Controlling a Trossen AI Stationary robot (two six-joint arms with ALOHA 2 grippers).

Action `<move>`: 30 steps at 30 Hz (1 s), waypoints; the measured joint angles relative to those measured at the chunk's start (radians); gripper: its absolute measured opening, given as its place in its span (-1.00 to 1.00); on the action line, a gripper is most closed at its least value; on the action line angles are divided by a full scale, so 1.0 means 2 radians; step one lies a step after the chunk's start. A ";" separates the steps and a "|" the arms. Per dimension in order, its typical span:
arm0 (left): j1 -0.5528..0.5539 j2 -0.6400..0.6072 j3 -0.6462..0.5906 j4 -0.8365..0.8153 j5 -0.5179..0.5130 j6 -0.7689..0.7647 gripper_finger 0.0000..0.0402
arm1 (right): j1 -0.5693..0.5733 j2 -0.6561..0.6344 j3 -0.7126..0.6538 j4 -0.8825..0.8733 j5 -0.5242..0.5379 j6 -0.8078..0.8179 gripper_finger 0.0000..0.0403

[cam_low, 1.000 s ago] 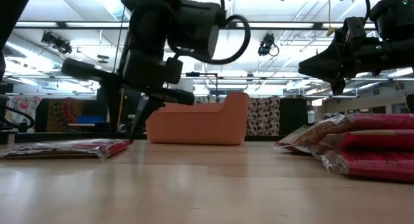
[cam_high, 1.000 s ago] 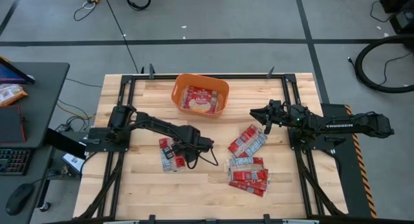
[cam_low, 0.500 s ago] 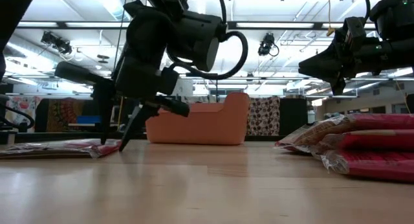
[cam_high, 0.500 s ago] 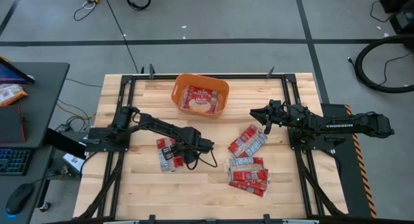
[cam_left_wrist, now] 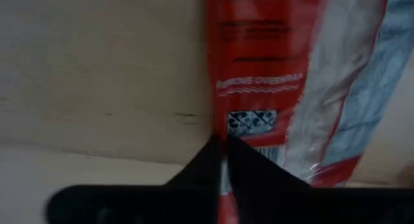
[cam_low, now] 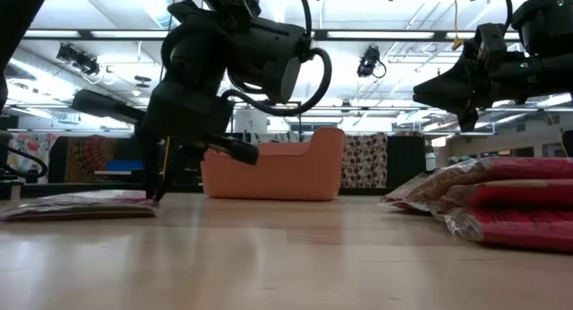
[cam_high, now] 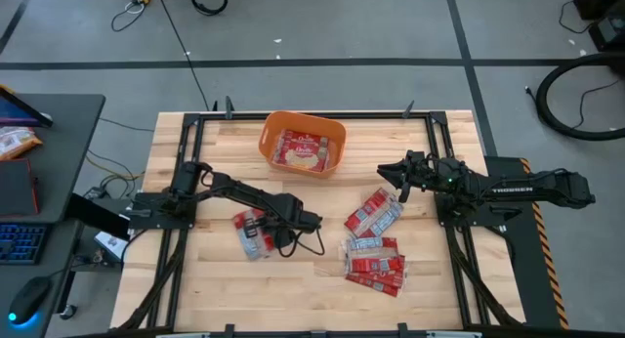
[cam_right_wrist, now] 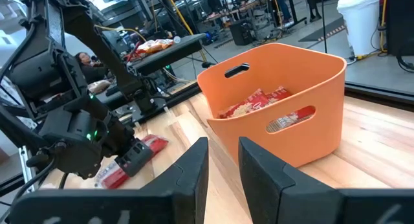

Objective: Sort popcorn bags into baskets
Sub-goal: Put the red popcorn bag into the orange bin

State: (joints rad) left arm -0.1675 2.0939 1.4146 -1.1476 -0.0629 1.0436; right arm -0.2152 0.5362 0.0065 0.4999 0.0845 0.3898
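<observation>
Here the left gripper (cam_high: 266, 231) is pinched on a popcorn bag's (cam_high: 251, 232) edge; so thin a bite could slip before reaching the basket (cam_high: 302, 143) ahead.

The place was a robotics lab or workshop hall. A pale wooden slatted table (cam_high: 225, 289) in a black metal frame stood on a grey concrete floor marked with dark tape lines (cam_high: 293, 63), with loose black cables (cam_high: 210, 0) lying about. A dark desk with a black keyboard (cam_high: 21, 242) and mouse stood beside it. Behind the table, long rows of ceiling strip lights (cam_low: 394, 34), cluttered benches (cam_right_wrist: 162, 49) and a white bin (cam_right_wrist: 362, 17) filled an open industrial room.
</observation>
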 joint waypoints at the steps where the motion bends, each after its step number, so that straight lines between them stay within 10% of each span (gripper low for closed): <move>1: 0.000 0.000 0.000 -0.002 -0.004 -0.001 -0.95 | 0.000 0.000 0.000 0.000 0.000 0.000 -0.55; 30: 0.053 -0.096 0.132 -0.108 -0.089 -0.226 -1.00 | 0.000 0.000 0.000 0.001 0.000 0.000 -0.55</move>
State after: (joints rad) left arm -0.0607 1.9024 1.6790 -1.3637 -0.2412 0.5909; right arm -0.2152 0.5363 0.0066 0.5010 0.0845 0.3900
